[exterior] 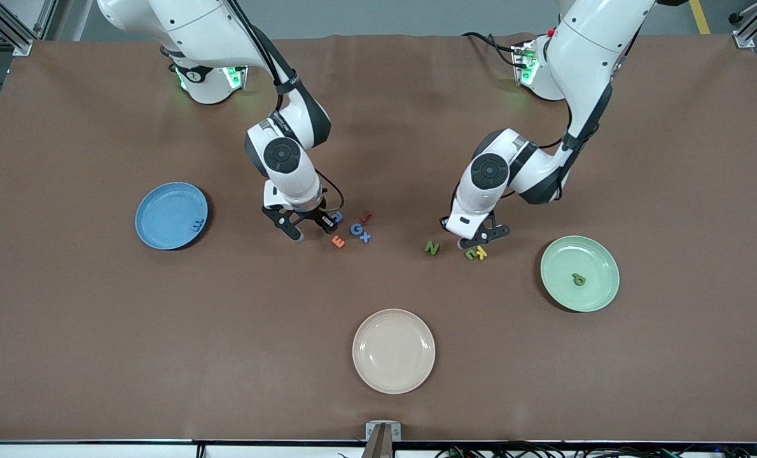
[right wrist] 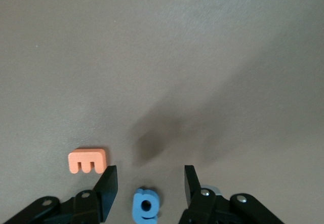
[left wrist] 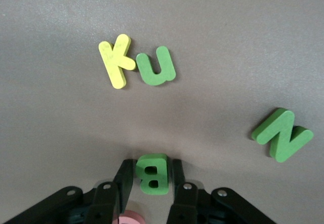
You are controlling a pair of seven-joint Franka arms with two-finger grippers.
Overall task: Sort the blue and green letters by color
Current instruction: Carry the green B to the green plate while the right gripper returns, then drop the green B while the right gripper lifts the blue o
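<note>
The left gripper [left wrist: 150, 176], low over the worktop [exterior: 378, 114] near the green plate [exterior: 601, 296], has its fingers [left wrist: 124, 179] closed against a green letter B [left wrist: 152, 173]. The right gripper [right wrist: 147, 183], beside the orange E [right wrist: 87, 161], has its fingers [right wrist: 107, 185] spread wide around a blue letter [right wrist: 146, 206] without touching it. The green N [left wrist: 282, 135], green U [left wrist: 156, 66], blue G [exterior: 356, 229] and blue X [exterior: 366, 238] lie on the worktop between the two grippers; the blue plate [exterior: 162, 210] holds a blue E [exterior: 196, 224] and the green plate one green letter [exterior: 579, 279].

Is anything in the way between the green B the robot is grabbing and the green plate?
Nothing visible blocks it. The left gripper grips the green B, and bare table lies between there and the green plate.
</note>
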